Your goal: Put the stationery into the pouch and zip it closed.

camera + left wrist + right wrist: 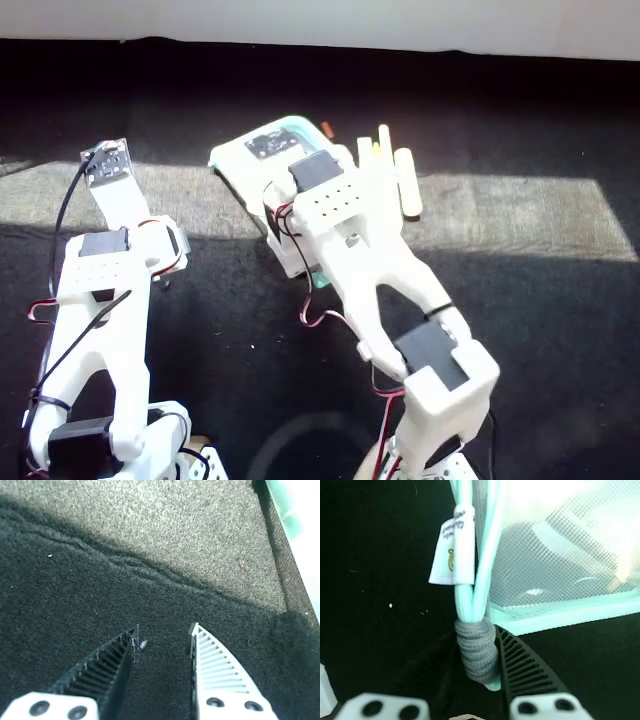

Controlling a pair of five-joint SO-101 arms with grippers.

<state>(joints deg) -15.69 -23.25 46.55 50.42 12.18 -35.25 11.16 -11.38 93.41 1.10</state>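
Right arm [430,360], high view: its elbow block sits closest to the lens and the forearm runs up over the pouch [230,158], hiding most of it. Pens [405,180] lie in a loose bundle on the sunlit strip just beside that arm's wrist, outside the pouch. Left gripper [108,163] hangs off to the side, apart from the pouch.

Left wrist view: left gripper [164,629] is spread wide with nothing between the jaws, low over black cloth [75,605]. A bright mint edge of the pouch [292,525] shows near but not touching.

Right wrist view: right gripper [475,639] is clamped narrow on the cord [479,655], a mint loop with a grey wrapped section, white tag [452,550] above. The mesh pouch [560,555] lies just beyond. Shapes show through the mesh; I cannot tell what they are.

Risks, as judged:
- Nothing pins the pouch, so any pull on the cord would likely drag the whole pouch rather than work it.
- The cord is thin and round; it could slip or twist out of the jaws.
- A dragged pouch could knock the pens and roll them away.
- Zipping now would shut the pens out.

View differences: the high view gives the pens' position and the gap between the arms, but not the right grip. The right wrist view gives that grip, the tag and the mesh. The left wrist view confirms the empty, wide claw.
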